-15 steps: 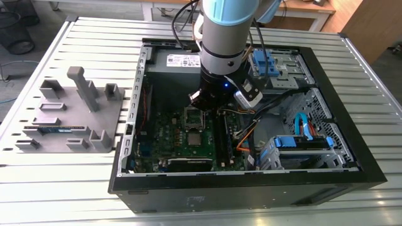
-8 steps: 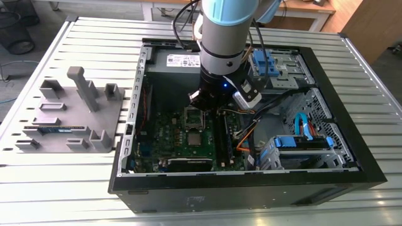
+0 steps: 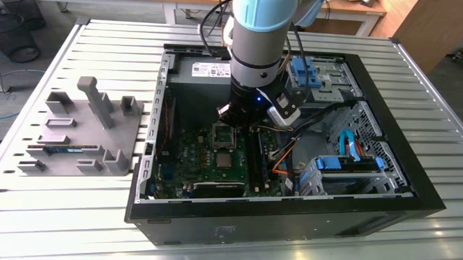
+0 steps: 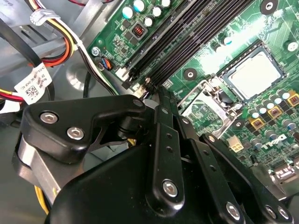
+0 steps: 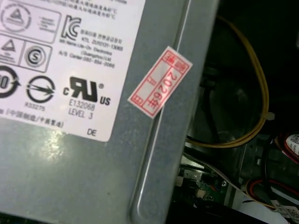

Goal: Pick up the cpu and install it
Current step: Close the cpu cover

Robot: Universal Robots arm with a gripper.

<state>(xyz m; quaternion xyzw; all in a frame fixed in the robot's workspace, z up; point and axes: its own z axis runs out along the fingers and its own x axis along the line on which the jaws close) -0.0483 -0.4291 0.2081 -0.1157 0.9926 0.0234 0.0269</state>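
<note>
The cpu (image 3: 225, 160) (image 4: 254, 74), a small square chip with a silver top, lies flat in its socket on the green motherboard (image 3: 195, 162) inside the open computer case (image 3: 289, 211). The socket's hinged metal frame (image 3: 223, 135) (image 4: 205, 109) stands open beside it, on the side towards my gripper. My gripper (image 3: 235, 123) (image 4: 159, 91) hangs low over the board just beyond that frame, close to the black memory slots (image 4: 187, 42). Its black fingers (image 4: 166, 135) run together to a point with nothing between them. It does not touch the cpu.
A grey power supply (image 3: 206, 70) (image 5: 93, 154) fills the case's far end, with yellow wires (image 5: 259, 93) beside it. Blue drive cages (image 3: 347, 165) and cable bundles (image 4: 56, 51) crowd the exterior view's right. A grey fixture (image 3: 79, 135) with a memory stick (image 3: 65, 147) sits outside the case.
</note>
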